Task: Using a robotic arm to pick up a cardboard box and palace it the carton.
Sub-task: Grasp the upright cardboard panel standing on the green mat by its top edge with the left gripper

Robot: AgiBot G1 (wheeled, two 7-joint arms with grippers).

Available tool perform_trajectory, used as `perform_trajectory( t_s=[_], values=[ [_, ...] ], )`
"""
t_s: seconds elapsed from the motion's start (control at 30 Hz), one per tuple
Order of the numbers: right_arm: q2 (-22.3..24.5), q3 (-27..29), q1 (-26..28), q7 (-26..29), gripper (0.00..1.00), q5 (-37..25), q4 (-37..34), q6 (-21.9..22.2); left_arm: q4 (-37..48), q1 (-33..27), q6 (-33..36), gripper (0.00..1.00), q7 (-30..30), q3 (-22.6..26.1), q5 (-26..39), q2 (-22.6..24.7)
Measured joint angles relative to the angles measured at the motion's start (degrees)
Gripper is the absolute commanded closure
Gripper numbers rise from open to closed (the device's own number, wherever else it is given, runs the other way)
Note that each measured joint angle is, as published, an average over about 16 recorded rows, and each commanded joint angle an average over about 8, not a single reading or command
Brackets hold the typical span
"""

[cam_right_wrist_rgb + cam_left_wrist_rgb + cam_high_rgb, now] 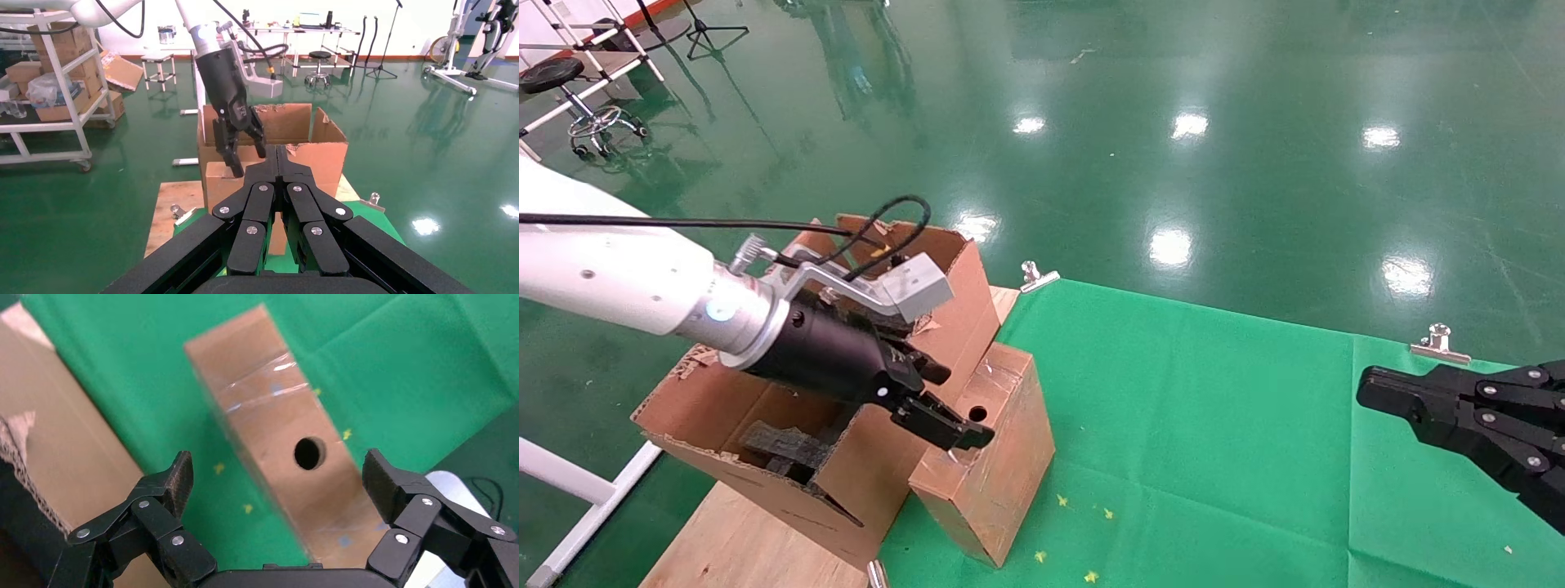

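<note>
Presently, the robotic arm's left gripper [932, 400] is hovering spread wide over the cardboard box [989, 453] beside the carton [789, 425]; the right gripper [276, 160] is sitting closed.

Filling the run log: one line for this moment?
left gripper: open above small brown cardboard box | large torn carton: beside box | right gripper: shut, parked

The scene is brightly and evenly lit from overhead. White glare patches are reflected on the glossy green floor [1254, 163] in the head view, and blurred reflections of stands are seen there. Soft shadows are cast on the green cloth [1214, 425] beside the cardboard box [989, 457]. Glare is noted on the box's clear tape in the left wrist view, where the box's near end is rendered out of focus.
</note>
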Motion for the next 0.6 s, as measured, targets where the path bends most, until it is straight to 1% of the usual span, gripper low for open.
perform_trajectory(
  t_s=[0.3,0.6],
  values=[
    [0.00,0.00,0.00,0.00,1.00,0.00,0.00,0.00,-0.22,-2.29,-0.99,0.00,-4.17,4.39,1.28,2.06],
    [0.00,0.00,0.00,0.00,1.00,0.00,0.00,0.00,-0.19,-3.31,-0.94,0.00,-3.54,6.75,-1.28,3.23]
  ],
)
